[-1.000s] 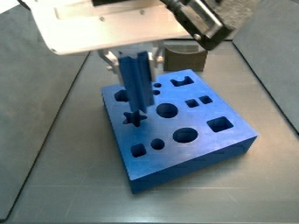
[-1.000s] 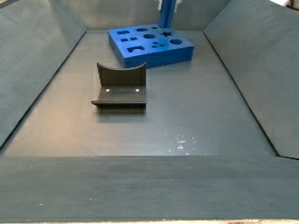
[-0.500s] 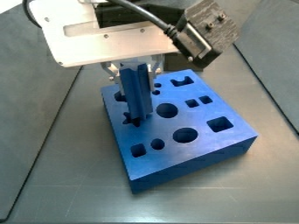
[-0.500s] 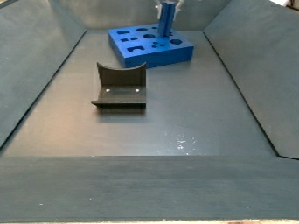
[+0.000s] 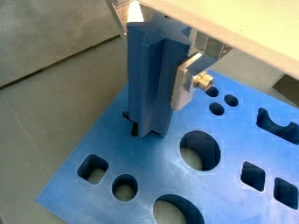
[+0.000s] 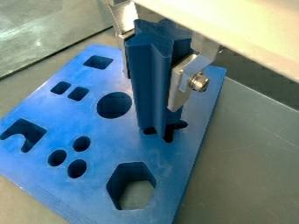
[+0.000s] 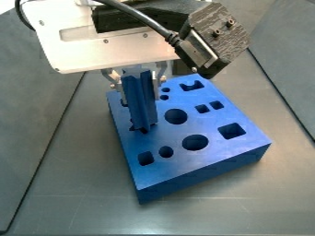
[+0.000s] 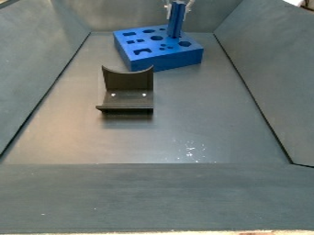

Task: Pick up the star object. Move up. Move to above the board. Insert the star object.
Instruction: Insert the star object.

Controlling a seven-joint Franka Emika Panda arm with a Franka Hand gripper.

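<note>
The star object (image 5: 152,79) is a tall slim blue peg, standing upright with its lower end just over the star hole of the board (image 5: 233,188). It also shows in the wrist view (image 6: 152,79) and in both side views (image 7: 139,103) (image 8: 175,20). My gripper (image 5: 155,66) is shut on the star object, its silver fingers (image 6: 184,83) clamped on the peg's sides. The board is a thick square blue block with several shaped holes (image 6: 70,140) (image 7: 197,129) (image 8: 157,48). The gripper body (image 7: 105,41) hangs right above the board.
The dark fixture (image 8: 125,92) stands on the grey floor in front of the board. Sloped grey walls (image 8: 43,83) line the bin on both sides. The arm's wrist and cable (image 7: 209,32) are over the board's far side.
The gripper has come down with the star object. The peg's lower end has come down to the star hole in the board.
</note>
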